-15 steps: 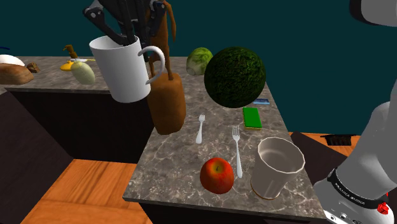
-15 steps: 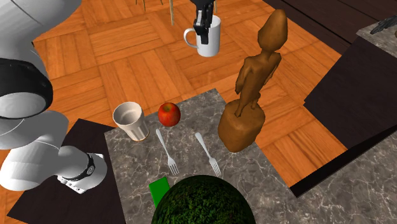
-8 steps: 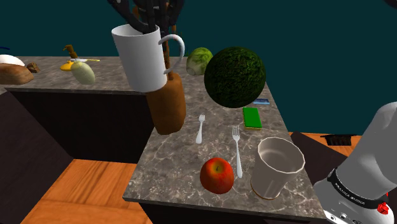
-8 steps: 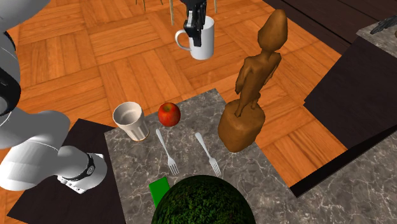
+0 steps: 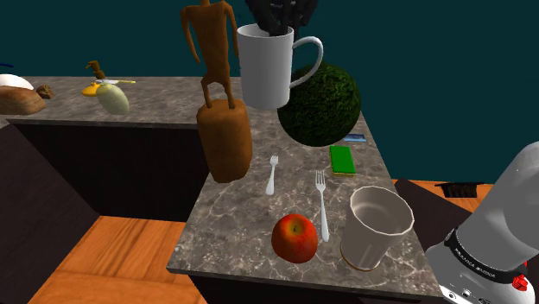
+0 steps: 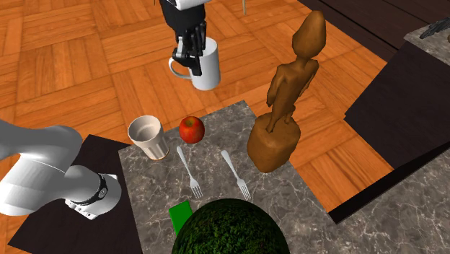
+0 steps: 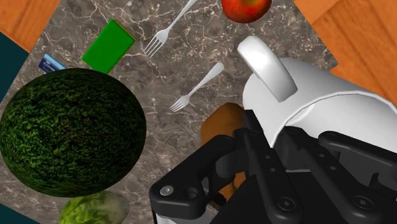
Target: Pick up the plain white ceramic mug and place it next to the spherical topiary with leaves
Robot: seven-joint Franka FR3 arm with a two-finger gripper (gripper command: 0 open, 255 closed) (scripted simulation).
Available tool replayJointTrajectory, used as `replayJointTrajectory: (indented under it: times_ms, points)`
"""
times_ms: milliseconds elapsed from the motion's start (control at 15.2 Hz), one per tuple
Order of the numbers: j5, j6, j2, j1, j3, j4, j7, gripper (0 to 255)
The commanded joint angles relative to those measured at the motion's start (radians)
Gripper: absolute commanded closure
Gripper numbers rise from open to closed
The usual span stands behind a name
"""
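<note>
A grey-brown marbled counter [image 5: 242,216] stands over an orange parquet floor [image 6: 108,65], with a teal wall behind it in the shoulder view. On the counter, the dark green leafy spherical topiary [image 5: 324,108] [image 6: 227,229] [image 7: 73,130] is the largest thing. In the shoulder view the tall brown carved wooden figure [image 5: 220,112] [image 6: 285,101] stands at its 9 o'clock.

The plain white mug [image 5: 266,73] [image 6: 205,68] [image 7: 331,108] hangs in the air, clear of the counter. The black gripper [image 5: 278,17] [image 6: 189,47] [image 7: 273,149] comes down into its mouth, the jaws pinching the mug's wall at the rim. A second ago, in the shoulder view, the mug hung tilted at the figure's 9 o'clock and covered part of it. Now it sits upright at the topiary's 10 o'clock, overlapping the sphere's edge, with its handle pointing to 3 o'clock, and the mug no longer covers the figure. In the second exterior view the mug has come nearer the counter and now hangs at 12 o'clock from the red apple [image 6: 191,130] [image 5: 294,238].

Nothing else has moved. In the shoulder view the beige handleless cup [image 5: 373,226] [image 6: 148,137] stands at the apple's 3 o'clock. The two silver forks [image 5: 272,173] [image 5: 321,203] lie between the apple and the topiary. The small green block [image 5: 343,159] [image 7: 109,44] lies at the topiary's 5 o'clock.
</note>
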Motion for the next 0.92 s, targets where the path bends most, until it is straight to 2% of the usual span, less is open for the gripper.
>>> replayJointTrajectory:
  times_ms: [0, 396, 858]
  points:
    - [0.022, 0.000, -0.068, -0.008, -0.042, -0.064, -0.053, 255]
    - [0.040, -0.019, -0.244, -0.019, -0.172, -0.226, -0.203, 255]
    - [0.001, -0.058, -0.401, -0.033, -0.317, -0.355, -0.363, 255]
